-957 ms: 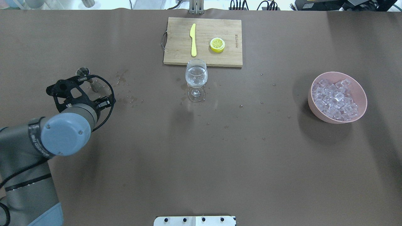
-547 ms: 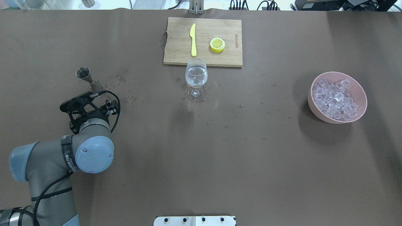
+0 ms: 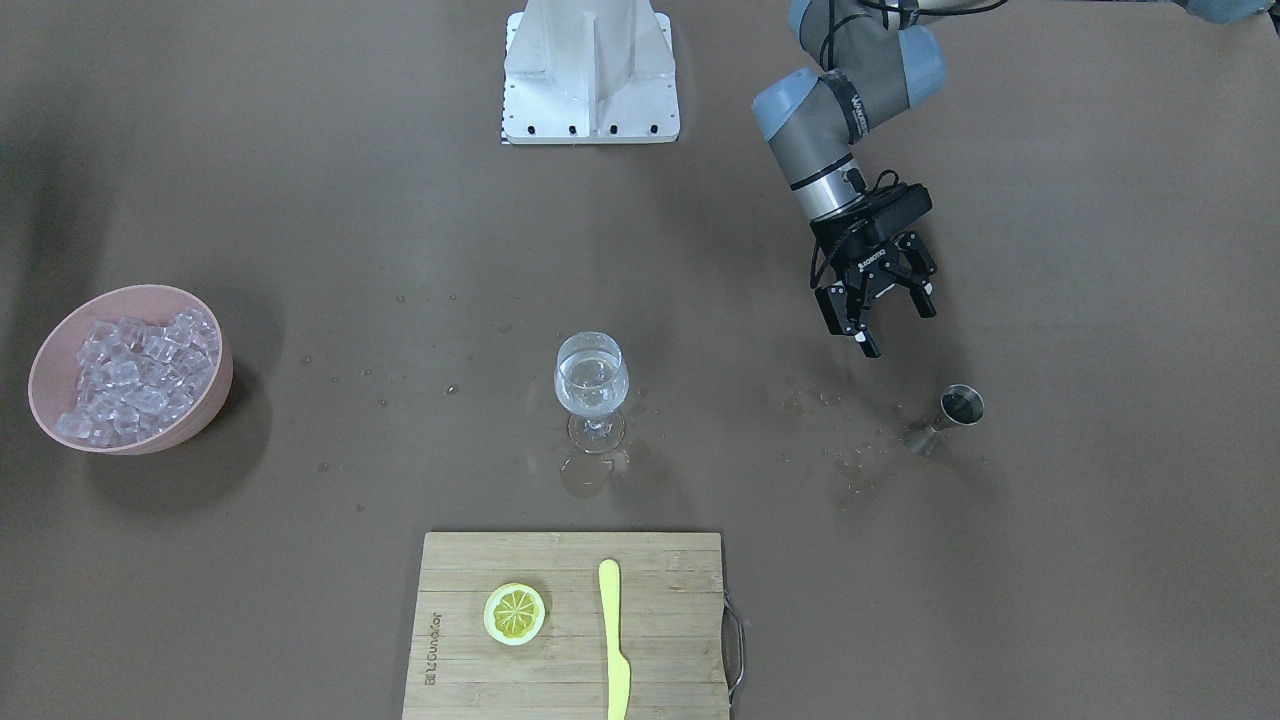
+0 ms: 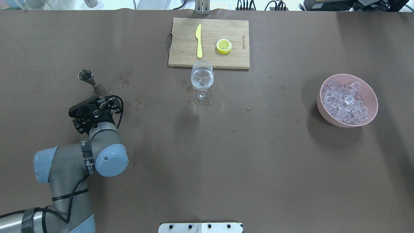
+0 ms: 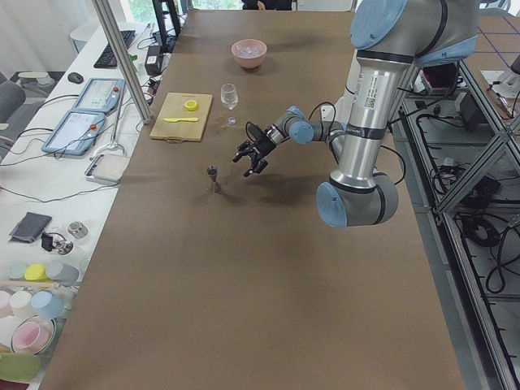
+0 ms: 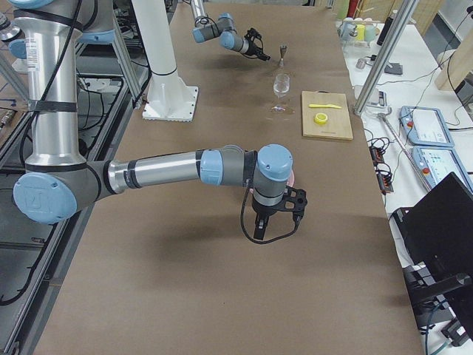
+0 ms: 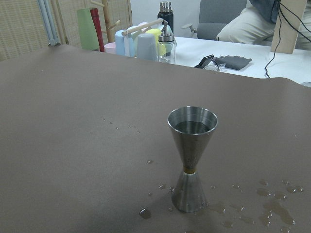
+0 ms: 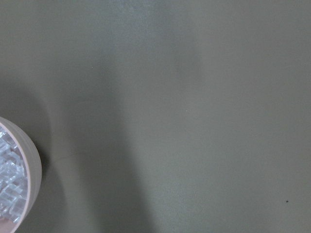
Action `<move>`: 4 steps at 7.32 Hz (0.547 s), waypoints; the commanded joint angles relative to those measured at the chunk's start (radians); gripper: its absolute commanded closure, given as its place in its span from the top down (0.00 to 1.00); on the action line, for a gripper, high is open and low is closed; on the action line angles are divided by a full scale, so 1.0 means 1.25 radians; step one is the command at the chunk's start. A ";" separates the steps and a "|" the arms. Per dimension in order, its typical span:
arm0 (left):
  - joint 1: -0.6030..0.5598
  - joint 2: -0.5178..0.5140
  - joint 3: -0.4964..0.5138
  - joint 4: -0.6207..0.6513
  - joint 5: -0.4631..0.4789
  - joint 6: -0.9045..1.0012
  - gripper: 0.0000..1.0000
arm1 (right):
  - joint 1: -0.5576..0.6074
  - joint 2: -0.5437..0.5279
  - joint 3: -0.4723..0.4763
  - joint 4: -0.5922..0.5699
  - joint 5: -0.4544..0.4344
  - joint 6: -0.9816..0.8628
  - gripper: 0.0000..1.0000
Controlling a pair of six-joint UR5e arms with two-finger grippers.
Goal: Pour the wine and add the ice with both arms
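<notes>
Hovering left fingers (image 3: 862,335) spread, empty, near the steel jigger (image 3: 950,415); noting wine (image 3: 591,388) in the wine glass (image 3: 592,362) at mid desk (image 3: 300,200); needing right fingers (image 6: 256,231), open and empty, dropping straight onto the ice (image 4: 345,103) in the pink bowl (image 4: 372,94), pinching one cube, avoiding the rim.

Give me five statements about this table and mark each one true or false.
1. The left gripper is open and empty. True.
2. The metal measuring cup lies on its side. False: it stands upright.
3. The wine glass holds clear liquid. True.
4. The ice is in the wine glass. False: it is heaped in the pink bowl.
5. The lemon slice is in the pink bowl. False: it lies on the cutting board, beside the yellow knife.
</notes>
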 commanded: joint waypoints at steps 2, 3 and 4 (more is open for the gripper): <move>-0.020 -0.026 0.058 -0.001 0.018 -0.010 0.98 | -0.001 0.002 -0.004 0.000 0.000 0.004 1.00; -0.040 -0.028 0.080 -0.001 0.019 -0.009 0.98 | -0.001 0.005 -0.005 0.000 0.000 0.004 1.00; -0.054 -0.051 0.109 -0.001 0.019 -0.006 0.98 | -0.001 0.006 -0.005 -0.001 0.001 0.005 1.00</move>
